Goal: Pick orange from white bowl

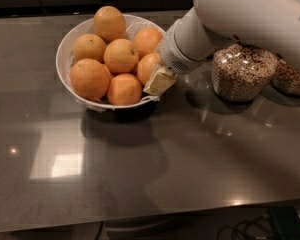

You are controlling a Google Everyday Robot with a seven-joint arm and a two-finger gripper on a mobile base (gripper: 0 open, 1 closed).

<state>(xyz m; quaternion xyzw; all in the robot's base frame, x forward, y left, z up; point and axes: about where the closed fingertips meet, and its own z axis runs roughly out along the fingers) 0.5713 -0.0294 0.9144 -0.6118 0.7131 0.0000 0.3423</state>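
Hanging at the right rim of the white bowl (65, 54), the gripper (159, 80) touches the rightmost orange (148, 66); its grip cannot be told. Two filled jars (242, 74) stand near on the bench (190, 174), under the arm (230, 19).

A glossy grey counter (140, 174) is shown. A white bowl (62, 59) is set on it near the far edge, left of centre. A grain-filled glass jar (242, 74) is placed toward the far right corner, with a second jar (292, 79) just beside it at the right edge. The gripper (160, 80) is held at the bowl's right rim.

White arm (240, 14) angled down-left, hand (159, 81) low, mid-view
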